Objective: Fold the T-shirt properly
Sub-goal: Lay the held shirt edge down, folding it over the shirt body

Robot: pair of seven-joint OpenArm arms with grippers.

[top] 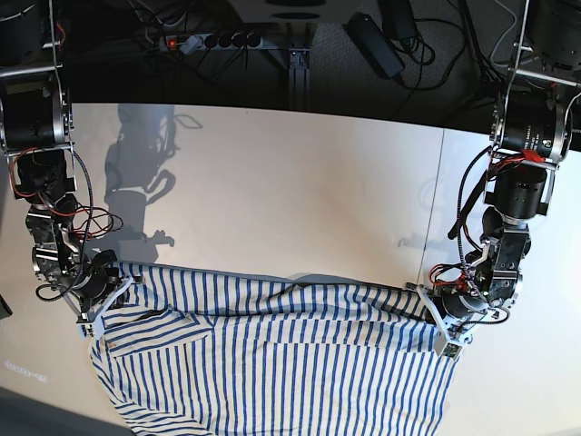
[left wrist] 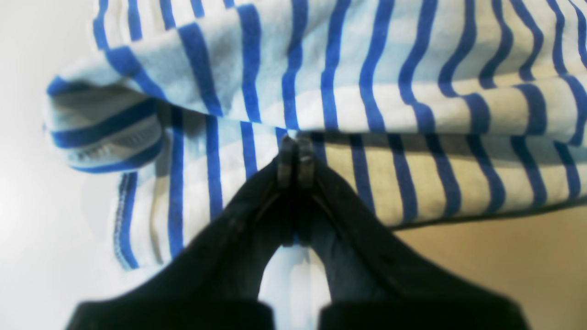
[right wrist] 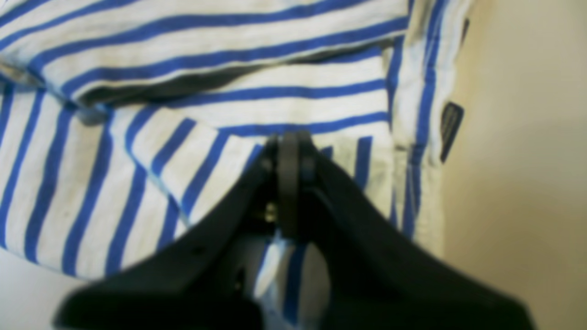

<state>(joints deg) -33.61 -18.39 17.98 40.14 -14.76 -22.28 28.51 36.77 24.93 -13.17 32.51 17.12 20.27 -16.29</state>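
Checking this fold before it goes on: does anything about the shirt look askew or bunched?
Yes. The T-shirt is uneven: near the right claw a corner is folded over at a slant, and by the left claw a sleeve end bunches into a roll. No damage shows.

The T-shirt (top: 272, 363) is white to cream, covered all over in thin blue stripes; near its edge sits a small dark tag (right wrist: 451, 128). The left pincer (left wrist: 296, 156) and right pincer (right wrist: 289, 156) are both black. The worktop (top: 300, 191) is plain white, with grey shadows at its far left. Behind it the floor is dark, strewn with black cables.
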